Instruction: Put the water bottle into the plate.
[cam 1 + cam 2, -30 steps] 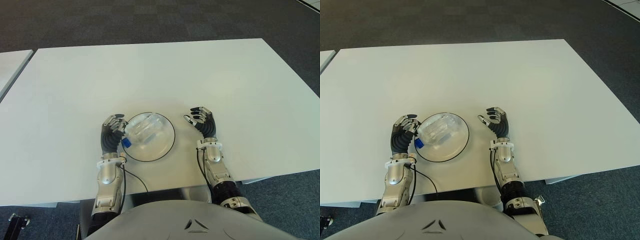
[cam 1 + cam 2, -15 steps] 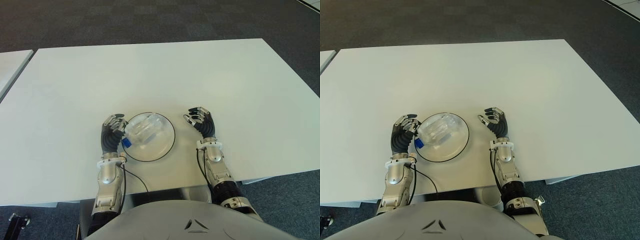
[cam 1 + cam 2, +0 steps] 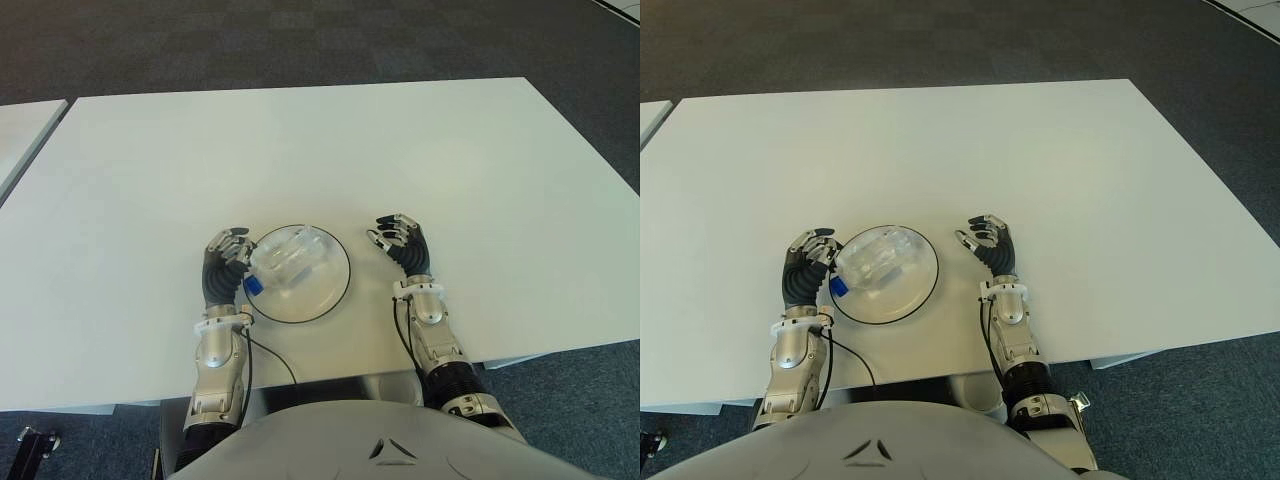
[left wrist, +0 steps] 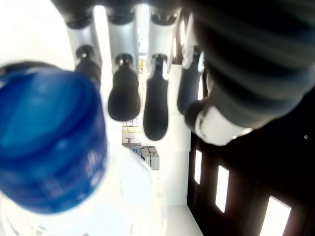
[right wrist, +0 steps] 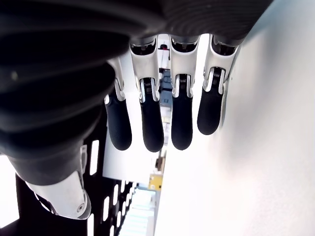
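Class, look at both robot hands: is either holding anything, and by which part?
The left hand holds nothing, beside the water bottle's blue cap. The right hand holds nothing.

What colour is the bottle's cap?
Blue. The cap of the bottle shows best in the left wrist view.

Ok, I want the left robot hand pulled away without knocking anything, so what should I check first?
1. Water bottle lying on the plate: ok.
2. Blue cap inside the rim: not ok, it sits at the plate's left edge.
3. Left robot hand released from the bottle: ok; its fingers look uncurled, close beside the cap.
4. Right robot hand out of the way: ok, open, right of the plate.
5. Table beyond the plate unobstructed: ok.
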{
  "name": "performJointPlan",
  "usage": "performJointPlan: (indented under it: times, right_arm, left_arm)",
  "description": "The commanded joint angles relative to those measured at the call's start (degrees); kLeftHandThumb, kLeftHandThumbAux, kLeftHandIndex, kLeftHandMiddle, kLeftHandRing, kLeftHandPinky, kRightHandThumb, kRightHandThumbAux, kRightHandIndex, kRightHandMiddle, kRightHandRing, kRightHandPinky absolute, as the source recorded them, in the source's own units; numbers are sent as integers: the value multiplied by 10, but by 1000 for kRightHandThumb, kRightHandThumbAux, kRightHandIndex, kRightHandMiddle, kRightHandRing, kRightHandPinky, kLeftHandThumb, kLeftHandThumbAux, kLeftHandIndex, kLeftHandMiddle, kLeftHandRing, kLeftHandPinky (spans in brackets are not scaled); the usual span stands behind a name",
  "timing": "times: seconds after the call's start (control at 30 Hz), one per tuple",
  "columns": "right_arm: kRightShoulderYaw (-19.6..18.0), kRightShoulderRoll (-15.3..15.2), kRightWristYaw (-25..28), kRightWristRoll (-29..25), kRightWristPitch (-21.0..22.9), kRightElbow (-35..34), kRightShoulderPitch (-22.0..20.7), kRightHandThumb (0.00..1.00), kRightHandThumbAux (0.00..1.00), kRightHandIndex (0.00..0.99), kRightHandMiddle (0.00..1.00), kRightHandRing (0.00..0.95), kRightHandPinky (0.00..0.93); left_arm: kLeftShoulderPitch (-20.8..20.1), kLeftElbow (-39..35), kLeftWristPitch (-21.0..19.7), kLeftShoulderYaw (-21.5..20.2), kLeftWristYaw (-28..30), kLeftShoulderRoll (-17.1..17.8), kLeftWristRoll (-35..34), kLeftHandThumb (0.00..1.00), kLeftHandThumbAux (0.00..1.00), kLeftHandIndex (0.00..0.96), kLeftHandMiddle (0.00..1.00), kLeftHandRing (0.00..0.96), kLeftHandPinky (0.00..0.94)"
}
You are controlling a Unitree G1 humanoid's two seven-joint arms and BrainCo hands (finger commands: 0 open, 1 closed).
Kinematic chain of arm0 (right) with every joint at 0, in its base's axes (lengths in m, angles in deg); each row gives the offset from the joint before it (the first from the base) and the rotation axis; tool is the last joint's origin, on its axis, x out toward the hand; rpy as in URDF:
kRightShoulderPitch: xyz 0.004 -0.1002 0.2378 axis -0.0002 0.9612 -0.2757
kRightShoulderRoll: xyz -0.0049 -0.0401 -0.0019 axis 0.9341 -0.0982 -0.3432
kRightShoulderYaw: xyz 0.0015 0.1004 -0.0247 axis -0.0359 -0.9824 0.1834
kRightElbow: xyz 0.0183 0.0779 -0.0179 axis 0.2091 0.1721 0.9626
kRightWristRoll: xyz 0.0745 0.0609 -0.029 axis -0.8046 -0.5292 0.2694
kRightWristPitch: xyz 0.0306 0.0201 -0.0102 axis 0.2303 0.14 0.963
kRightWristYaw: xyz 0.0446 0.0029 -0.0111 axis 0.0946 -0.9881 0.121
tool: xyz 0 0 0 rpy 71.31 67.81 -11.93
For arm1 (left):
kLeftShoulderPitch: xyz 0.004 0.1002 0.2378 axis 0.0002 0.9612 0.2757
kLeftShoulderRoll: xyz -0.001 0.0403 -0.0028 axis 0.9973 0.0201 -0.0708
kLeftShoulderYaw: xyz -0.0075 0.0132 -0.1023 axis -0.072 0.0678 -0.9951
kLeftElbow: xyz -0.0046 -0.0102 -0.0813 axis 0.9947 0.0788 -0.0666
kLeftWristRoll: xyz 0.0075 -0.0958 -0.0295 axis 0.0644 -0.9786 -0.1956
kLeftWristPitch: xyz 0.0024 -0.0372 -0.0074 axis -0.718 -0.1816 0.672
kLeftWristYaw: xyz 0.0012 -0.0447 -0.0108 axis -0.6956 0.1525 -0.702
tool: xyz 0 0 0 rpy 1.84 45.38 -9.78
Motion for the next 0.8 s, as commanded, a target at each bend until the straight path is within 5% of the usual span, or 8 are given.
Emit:
performJointPlan:
  times: [0.03,0.8]
  right_arm:
    - [1,1,5,-1,13,22,14,706,736,419,403,374,368]
    - [-1,2,0,0,-5,32,11,708,737,421,414,381,375]
  left_arm:
    - [3,10,-5,1,9,-1,-4,834,680,395,563,745,734]
    - [0,18,-7,8,14,6,9,835,679,399,571,757,746]
